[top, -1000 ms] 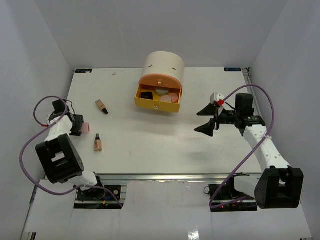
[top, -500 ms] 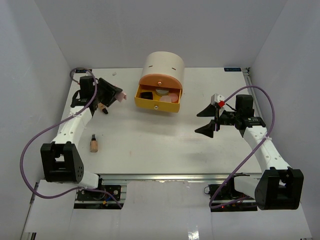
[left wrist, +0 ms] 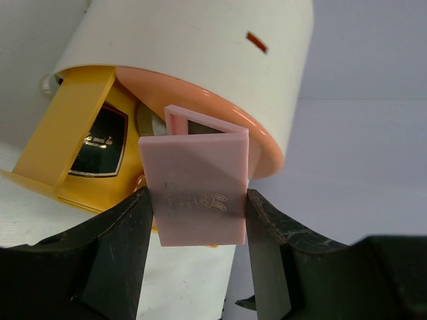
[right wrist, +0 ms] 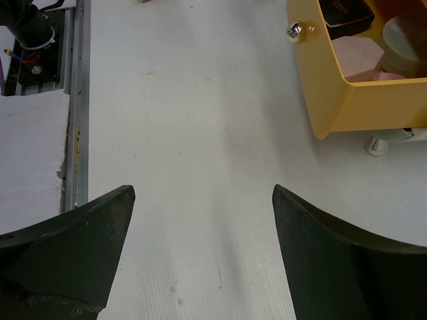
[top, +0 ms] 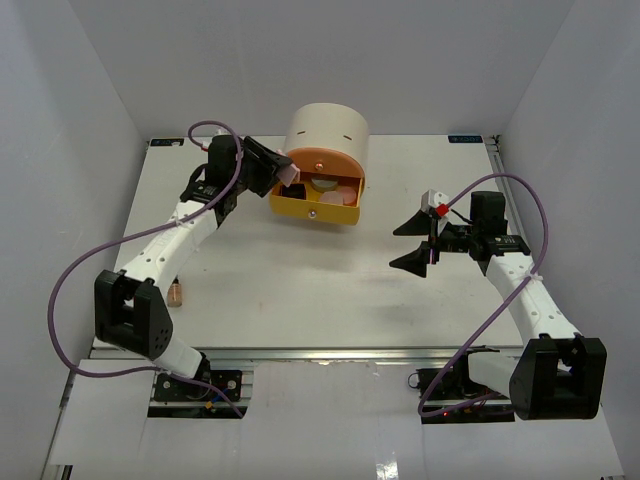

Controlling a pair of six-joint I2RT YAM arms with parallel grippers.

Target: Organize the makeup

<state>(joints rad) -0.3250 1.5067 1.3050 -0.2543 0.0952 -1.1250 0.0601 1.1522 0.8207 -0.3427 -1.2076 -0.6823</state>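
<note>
Left wrist view first. Saw a flat pink case (left wrist: 200, 190) pinched by its two side edges in the left gripper (left wrist: 200, 217). Saw the fingers (left wrist: 123, 247) about half open and pressed right against it. Looked a bit taller than wide, with the long side pointing away from the fingers toward the cream drawer unit (left wrist: 200, 40). Hung just beside the peach cap (left wrist: 227, 110) and above the back left corner of the open yellow drawer (left wrist: 57, 157).

Seen from the top, was not yet over the middle of the drawer. Needed, at a guess, a small move to the right and toward the arm bases, then down. Looked best to drop it in the free room beside the black square compact (left wrist: 100, 143), the pale green round one (right wrist: 400, 40) and the pink ones (right wrist: 357, 57) already inside. Could bump the peach cap on the way.

Saw the right gripper (top: 415, 240) spread wide with nothing in it, well apart from the drawer and pointing across the table (top: 300, 290). Saw one tan bottle (top: 176, 292) lying near the left arm's base.
</note>
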